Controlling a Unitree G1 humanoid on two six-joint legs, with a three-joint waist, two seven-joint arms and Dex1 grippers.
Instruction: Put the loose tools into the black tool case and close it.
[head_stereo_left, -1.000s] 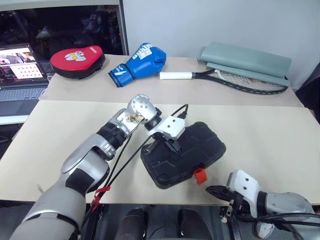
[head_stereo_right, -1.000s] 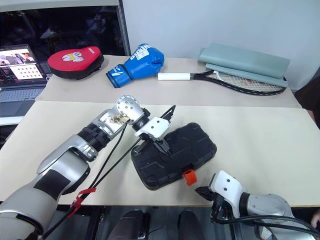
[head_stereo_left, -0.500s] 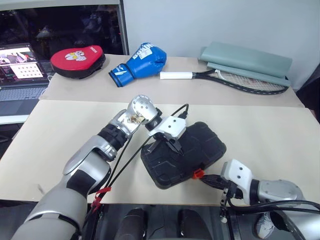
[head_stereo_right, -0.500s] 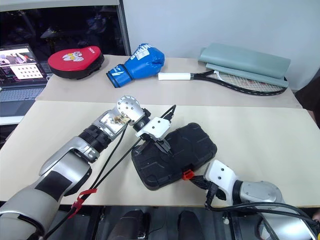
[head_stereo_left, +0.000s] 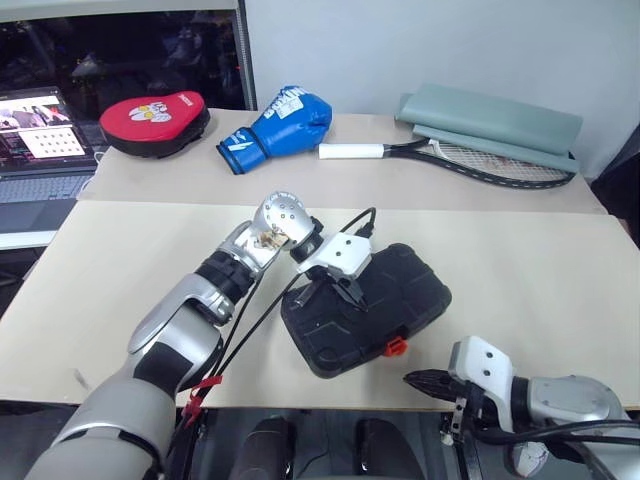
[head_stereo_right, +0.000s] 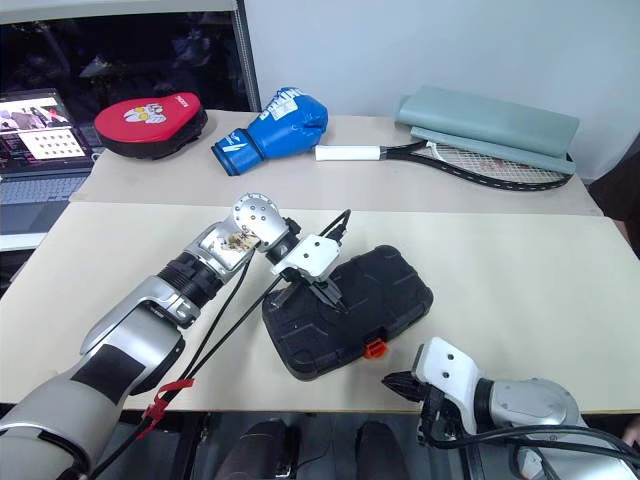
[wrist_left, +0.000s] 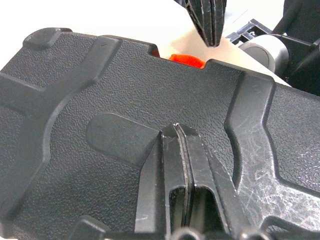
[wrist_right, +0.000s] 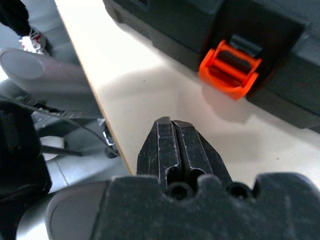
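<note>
The black tool case (head_stereo_left: 405, 285) lies with its lid down near the table's front edge, its orange latch (head_stereo_left: 396, 347) on the near side. My left gripper (head_stereo_left: 351, 297) is shut, with its tips pressed on the ribbed lid (wrist_left: 100, 100). My right gripper (head_stereo_left: 410, 379) is shut and empty. It hovers at the table edge just short of the latch (wrist_right: 230, 72), not touching it. From the left wrist, the right gripper (wrist_left: 207, 35) shows beyond the latch (wrist_left: 186, 59). The loose tools are out of view.
On the far table lie a red punch pad (head_stereo_left: 155, 120), a blue boxing glove (head_stereo_left: 275, 128), a tennis racket (head_stereo_left: 450, 155) and a rolled grey-green mat (head_stereo_left: 495, 120). A laptop (head_stereo_left: 40, 150) stands at the far left. The table's front edge (head_stereo_left: 300, 403) runs just before my right gripper.
My right gripper went forward to the orange latch, then drew back to the table edge. The latch now lies flatter against the case. The left gripper stayed on the lid.
</note>
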